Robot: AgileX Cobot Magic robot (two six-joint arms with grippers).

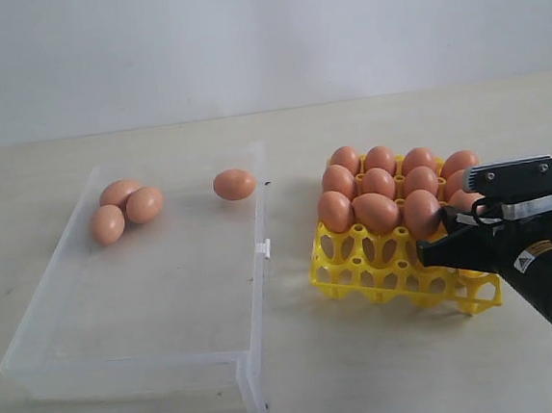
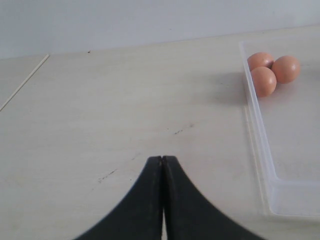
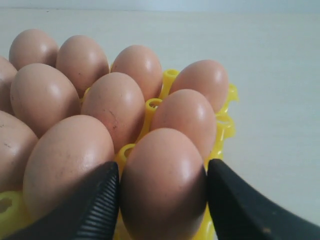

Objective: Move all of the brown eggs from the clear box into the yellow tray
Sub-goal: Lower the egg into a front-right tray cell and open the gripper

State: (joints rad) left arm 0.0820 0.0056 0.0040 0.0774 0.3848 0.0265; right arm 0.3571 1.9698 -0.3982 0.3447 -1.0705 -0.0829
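Pale, matte table (image 1: 368,372) carrying two plastic containers.

Left: the clear box (image 1: 258,305) — shallow, rectangular and transparent, with low thin walls and a small latch tab (image 1: 263,249) on the side facing the tray. Four eggs lie loose on its floor. A cluster of three (image 1: 144,204) touch one another in the far left corner, and a single egg (image 1: 234,184) lies apart near the far right corner.

Right: the yellow tray (image 1: 368,268), a bright, glossy open lattice of round cups on short legs. Its three farther rows hold brown eggs (image 1: 377,183). These are smooth, oval and orange-brown, standing on end and packed close; a few shells show faint specks. The cups of the nearest row are open.

The right pincer (image 3: 162,172) reaches in from the tray's right side. Its black fingers (image 3: 97,205), ribbed on the inner pads, sit against both flanks of the end egg (image 3: 162,210) of the third row, pinching it. Whether that egg rests fully in its cup cannot be told.

The left pincer (image 2: 163,167) — smooth, curved and black, its tips pressed together on nothing — hovers over bare table just outside the box's left wall.
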